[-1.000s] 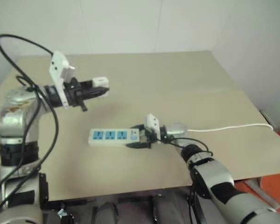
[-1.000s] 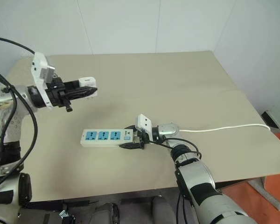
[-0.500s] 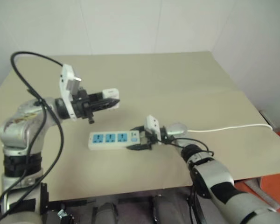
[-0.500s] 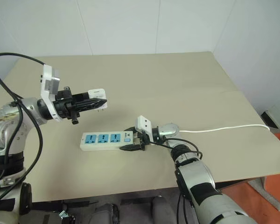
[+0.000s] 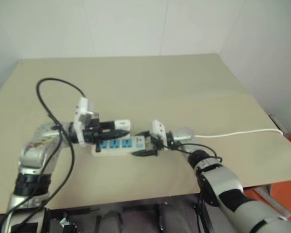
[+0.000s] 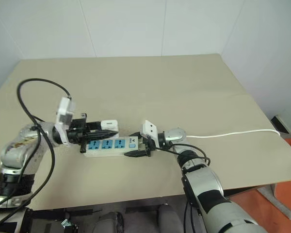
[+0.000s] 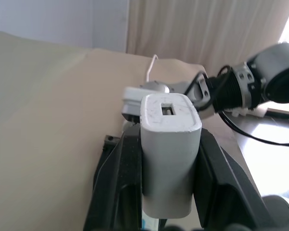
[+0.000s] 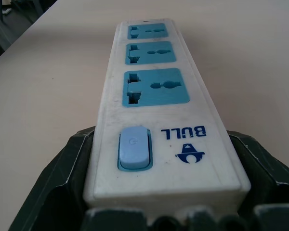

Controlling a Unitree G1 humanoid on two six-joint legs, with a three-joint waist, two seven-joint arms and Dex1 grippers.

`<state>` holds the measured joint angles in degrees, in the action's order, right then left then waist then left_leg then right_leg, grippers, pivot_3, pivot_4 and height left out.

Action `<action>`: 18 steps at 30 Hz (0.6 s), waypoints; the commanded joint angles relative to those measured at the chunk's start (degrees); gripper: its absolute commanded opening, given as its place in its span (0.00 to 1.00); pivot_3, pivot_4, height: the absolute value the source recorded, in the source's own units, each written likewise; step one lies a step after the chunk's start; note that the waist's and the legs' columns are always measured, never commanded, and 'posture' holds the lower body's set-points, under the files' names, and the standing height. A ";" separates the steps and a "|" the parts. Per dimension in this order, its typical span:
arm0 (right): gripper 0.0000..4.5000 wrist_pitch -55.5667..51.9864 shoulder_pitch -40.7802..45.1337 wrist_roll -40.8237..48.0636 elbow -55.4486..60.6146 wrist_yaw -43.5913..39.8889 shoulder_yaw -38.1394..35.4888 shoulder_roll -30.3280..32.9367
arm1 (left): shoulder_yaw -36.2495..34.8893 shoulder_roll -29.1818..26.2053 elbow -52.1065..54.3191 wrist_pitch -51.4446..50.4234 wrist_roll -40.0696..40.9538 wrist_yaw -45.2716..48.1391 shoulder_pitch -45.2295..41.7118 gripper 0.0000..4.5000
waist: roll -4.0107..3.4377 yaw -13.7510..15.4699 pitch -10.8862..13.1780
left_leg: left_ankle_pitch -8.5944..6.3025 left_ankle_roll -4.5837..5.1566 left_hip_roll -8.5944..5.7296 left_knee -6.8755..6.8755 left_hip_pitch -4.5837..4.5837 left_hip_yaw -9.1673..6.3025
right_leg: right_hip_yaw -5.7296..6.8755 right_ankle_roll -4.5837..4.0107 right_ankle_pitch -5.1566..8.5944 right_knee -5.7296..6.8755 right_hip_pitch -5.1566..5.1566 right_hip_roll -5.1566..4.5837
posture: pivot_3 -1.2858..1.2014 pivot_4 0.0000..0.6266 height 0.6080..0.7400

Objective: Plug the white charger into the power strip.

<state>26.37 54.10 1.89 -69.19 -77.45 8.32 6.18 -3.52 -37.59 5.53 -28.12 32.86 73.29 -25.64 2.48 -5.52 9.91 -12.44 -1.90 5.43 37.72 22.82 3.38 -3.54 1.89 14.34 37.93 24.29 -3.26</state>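
While my right gripper (image 8: 164, 211) clamps the switch end of the power strip (image 5: 119, 144) to steady it on the surface (image 5: 184, 87), my left gripper (image 5: 117, 132), jaws tight on the white charger (image 7: 169, 154), hovers just above the sockets, lining up.

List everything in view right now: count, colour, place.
white charger: 1, white, clamped between the left gripper's fingers, just above the power strip's sockets
power strip: 1, white with three blue sockets and a pale blue switch, flat on the table near its front middle, switch end held by the right gripper
cord: 1, thin white, running from the strip's switch end toward the table's right edge
table: 1, beige
left gripper: 1, black fingers, shut on the charger
right gripper: 1, black fingers, either side of the strip's switch end
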 commanded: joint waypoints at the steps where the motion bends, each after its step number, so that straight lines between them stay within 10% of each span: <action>1: 0.76 0.48 -0.52 -3.18 -0.93 -1.41 2.10 -0.18 | 1.70 -0.07 -1.64 4.35 -2.06 1.64 0.16 0.22 | 0.00 0.00 0.00 | 0.00 0.00 0.00 0.00 0.00 0.00 | 0.00 0.00 0.00 0.00 0.00 0.00 | 0.52 0.24 1.00; 18: 0.76 0.25 -0.96 -3.13 -0.56 -1.52 2.08 -0.13 | 4.34 2.66 -9.82 13.03 -5.98 2.38 1.03 0.22 | 0.00 0.03 0.00 | 0.00 0.01 0.00 0.00 0.00 0.00 | 0.00 0.00 0.00 0.00 0.00 0.00 | 0.52 0.24 1.00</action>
<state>26.44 54.09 1.76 -69.11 -77.44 8.32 6.19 1.19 -35.43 -4.25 -16.96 27.04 76.25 -24.37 2.48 -5.49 9.91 -12.44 -1.89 5.43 37.72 22.82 3.38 -3.54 1.89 14.35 37.93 24.29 -3.25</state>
